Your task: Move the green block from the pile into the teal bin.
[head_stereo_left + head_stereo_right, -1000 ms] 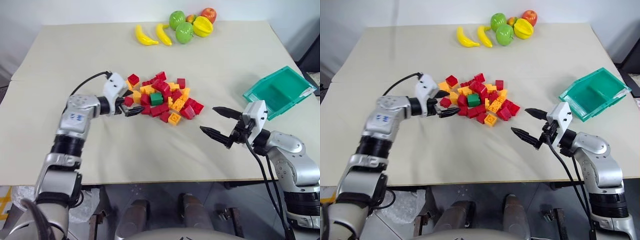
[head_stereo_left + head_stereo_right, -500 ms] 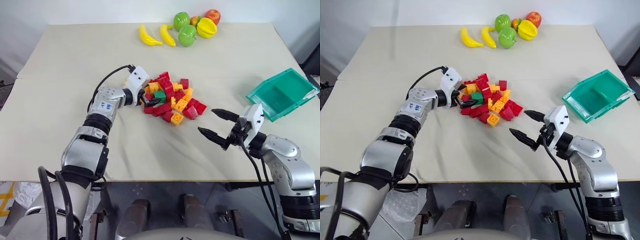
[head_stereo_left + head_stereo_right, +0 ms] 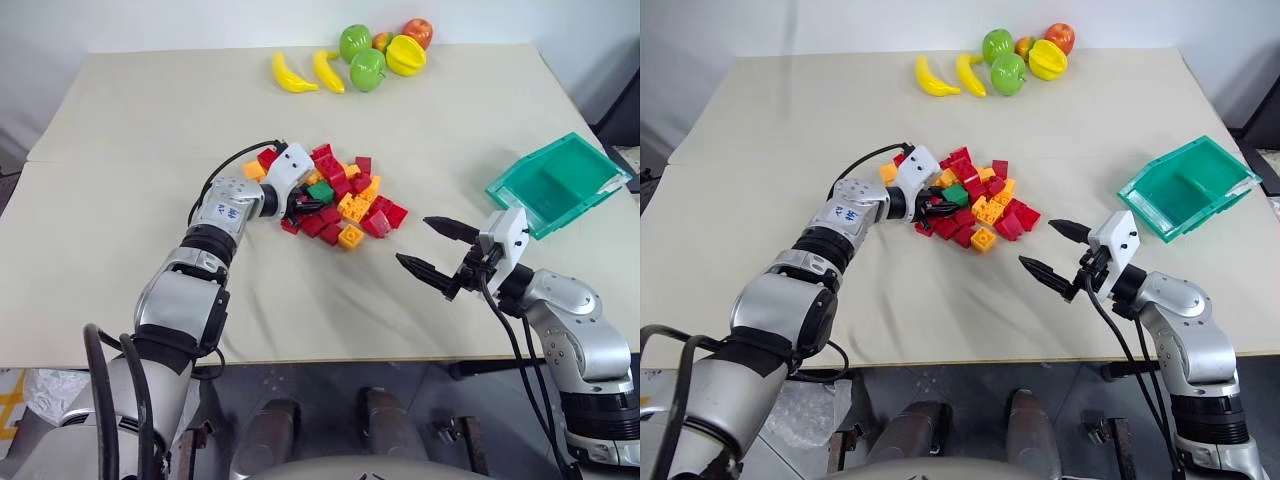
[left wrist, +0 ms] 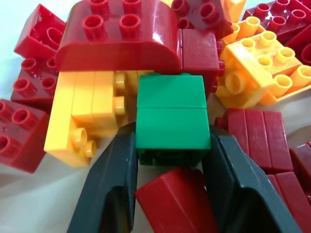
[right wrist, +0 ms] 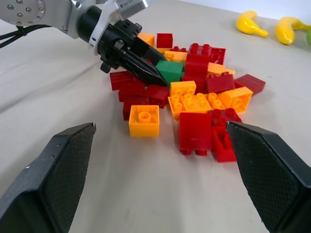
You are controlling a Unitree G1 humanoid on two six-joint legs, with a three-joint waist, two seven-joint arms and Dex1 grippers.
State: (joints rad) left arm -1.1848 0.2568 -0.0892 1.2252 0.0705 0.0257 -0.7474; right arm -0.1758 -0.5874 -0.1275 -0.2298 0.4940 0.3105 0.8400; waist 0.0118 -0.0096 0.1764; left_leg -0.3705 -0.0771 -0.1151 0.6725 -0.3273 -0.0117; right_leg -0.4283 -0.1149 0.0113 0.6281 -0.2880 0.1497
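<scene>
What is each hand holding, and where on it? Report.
The left hand grips the green block by its two opposite side faces, still in the pile. The right hand is open, holding nothing.

Both arms are showing silver-grey metal shells with black joint rings, and a small blue marking is sitting on the left forearm. Black cables are looping along each arm to white wrist housings, and each gripper, the left gripper (image 3: 303, 204) and the right gripper (image 3: 425, 247), is ending in two tapered black fingers.
</scene>
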